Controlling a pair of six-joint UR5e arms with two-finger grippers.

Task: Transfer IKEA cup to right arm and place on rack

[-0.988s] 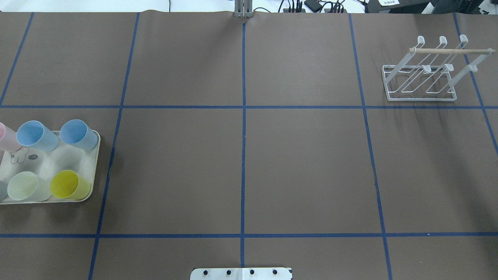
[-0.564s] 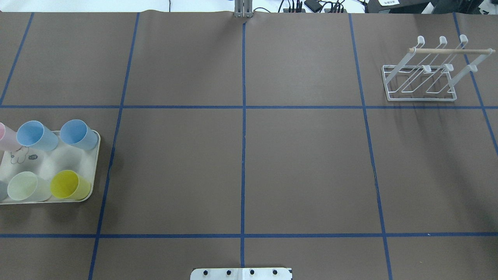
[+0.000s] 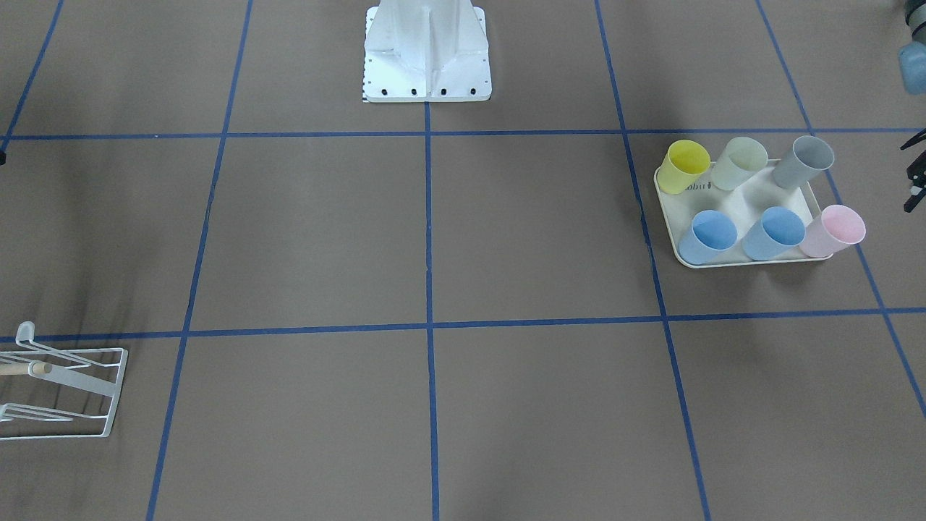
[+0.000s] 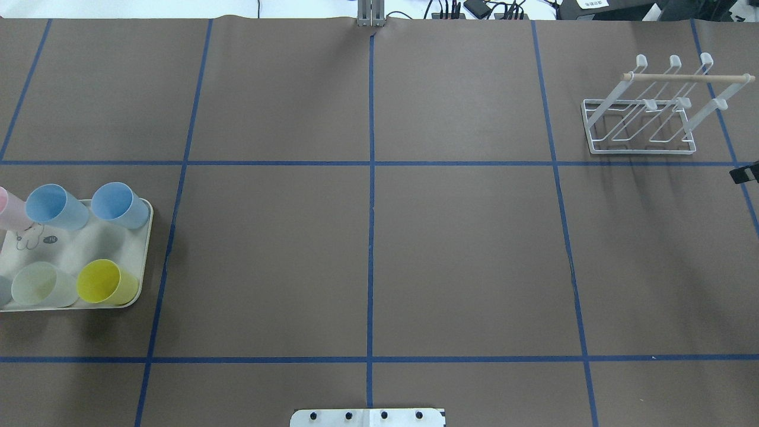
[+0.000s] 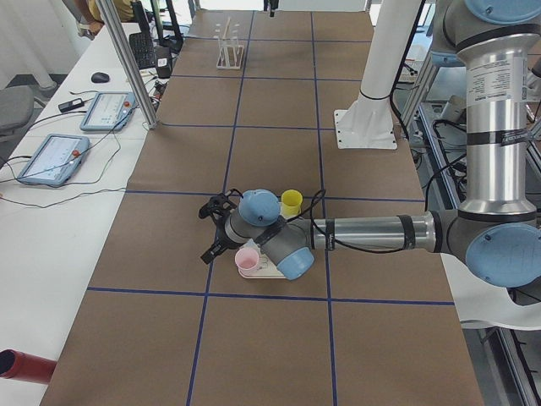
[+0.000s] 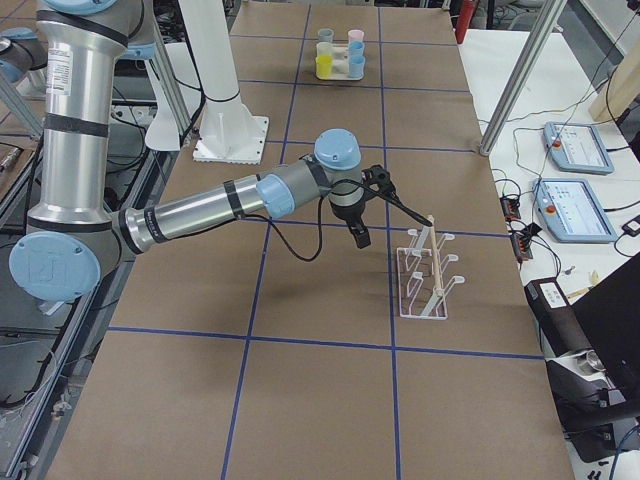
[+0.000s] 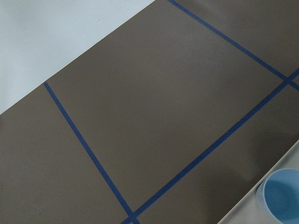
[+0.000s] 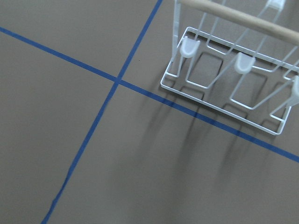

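Overhead exterior: right end effector [image 4: 745, 173] now seen at the frame edge

A black sliver is seen at the right edge of the overhead exterior view, on the robot's side of the rack [image 4: 642, 152]; a second ago only bare bench [image 4: 462, 255] was shown there. It is taken to be the right end effector, which is shown in the exterior right view raised above the bench near the rack and apart from it. It is released, with its fingers apart. No cup is seen in it.

Nothing else is altered. All six cups are left upright in the tray [image 4: 77, 243], and none is hung on the rack. The left end effector [image 5: 213, 230] is held near the tray at the end where the pink cup [image 5: 247, 257] stands. It is cut off at the edge of the front-facing view, but it is released too, and no cup is gripped.

The task is therefore judged to be at its very start, with the left arm brought in for a pick and the right arm stationed for the handover. Which cup is meant cannot be told, though the pink one is nearest.
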